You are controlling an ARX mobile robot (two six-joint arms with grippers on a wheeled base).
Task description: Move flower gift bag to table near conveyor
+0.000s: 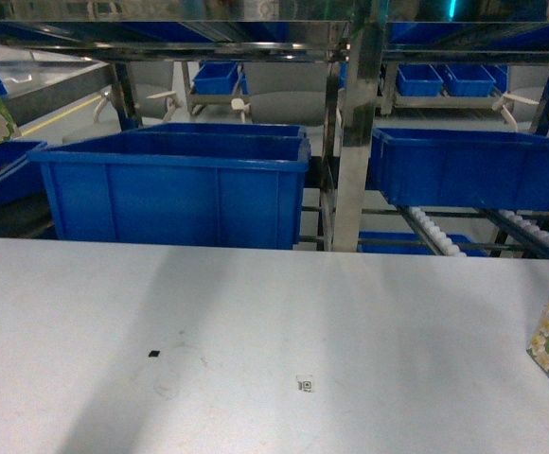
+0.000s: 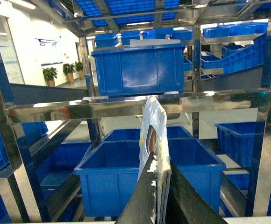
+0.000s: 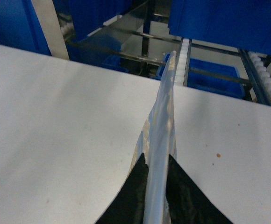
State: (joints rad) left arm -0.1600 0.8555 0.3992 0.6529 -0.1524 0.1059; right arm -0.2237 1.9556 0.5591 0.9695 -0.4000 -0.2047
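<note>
Pinched edge-on between my right gripper's [image 3: 156, 196] dark fingers is a pale blue flowered paper gift bag [image 3: 162, 140], clenched just over the pale grey-white tabletop [image 1: 256, 322] at about four o'clock in the head view. My left gripper [image 2: 160, 196] is clamped on a second flowered bag [image 2: 153, 135], held high at ten o'clock before the steel roller conveyor rack [image 1: 445, 236] and blue plastic bins [image 1: 175, 189]. Neither looks set down; I judge lowering and release remain.
</note>
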